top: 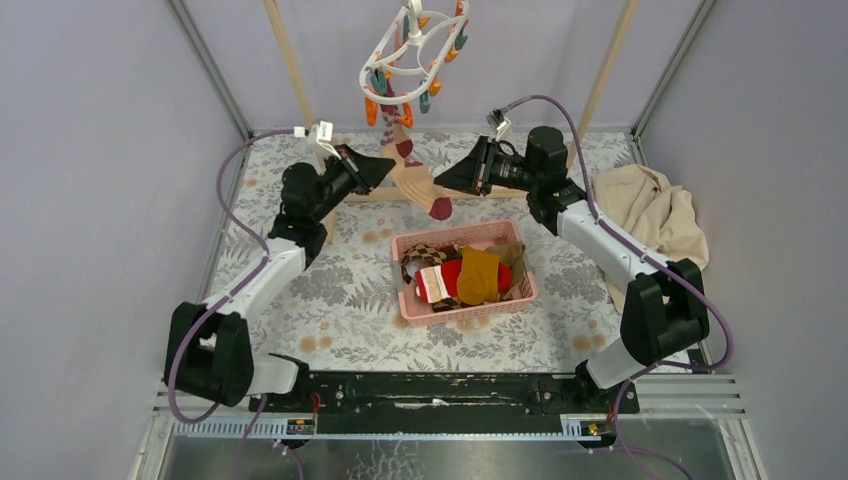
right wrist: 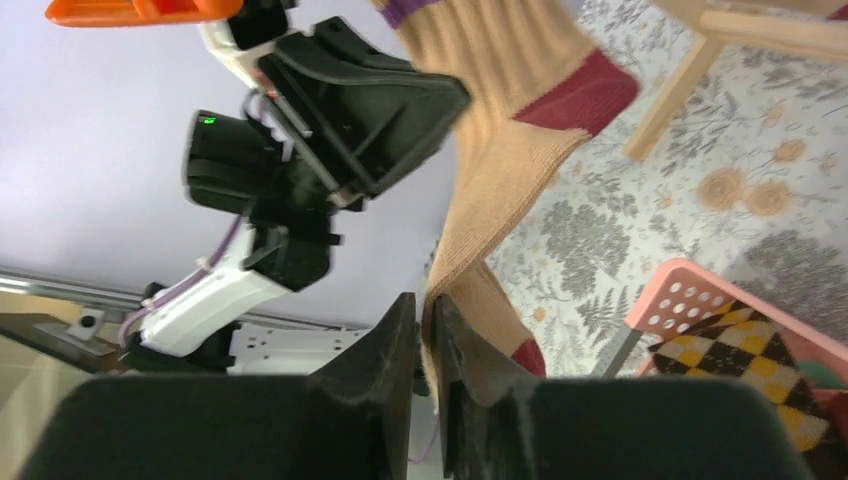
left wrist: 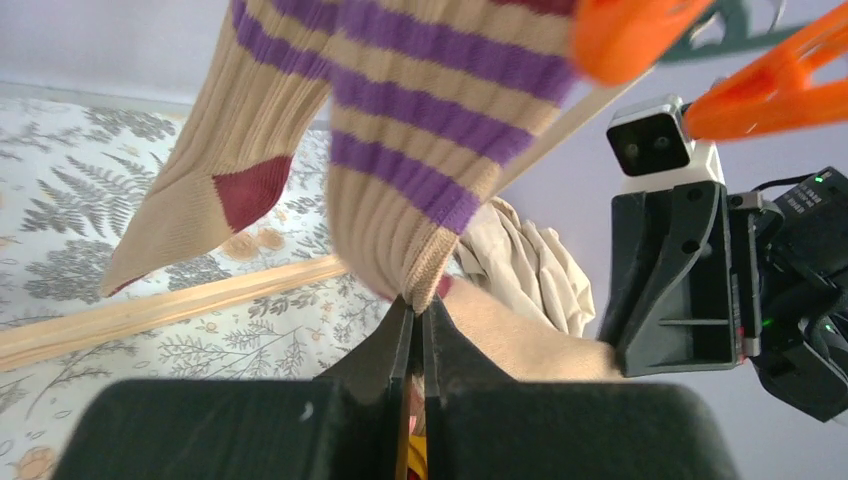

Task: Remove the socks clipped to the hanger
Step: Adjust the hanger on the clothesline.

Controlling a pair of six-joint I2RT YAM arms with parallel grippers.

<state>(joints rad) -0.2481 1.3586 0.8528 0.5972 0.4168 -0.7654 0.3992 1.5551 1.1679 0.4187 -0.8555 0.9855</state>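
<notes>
While a striped sock (top: 418,178) hangs clipped to the hanger (top: 412,50) above the table's (top: 330,300) far edge, most is done.
Several socks (top: 470,275) lie in the pink basket (top: 465,233) mid-table; the left gripper (left wrist: 415,305) pinches the hanging sock's striped leg, the right gripper (right wrist: 428,305) nips its foot. Pulling it free remains.

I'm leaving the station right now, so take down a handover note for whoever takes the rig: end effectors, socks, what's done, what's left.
Left end effector: shut on the striped socks below the hanger.
Right end effector: shut on them lower down, near the toe.
Done: several loose socks lie in the pink basket.
Left: the striped socks are still clipped; pull them free and drop them in the basket.
</notes>
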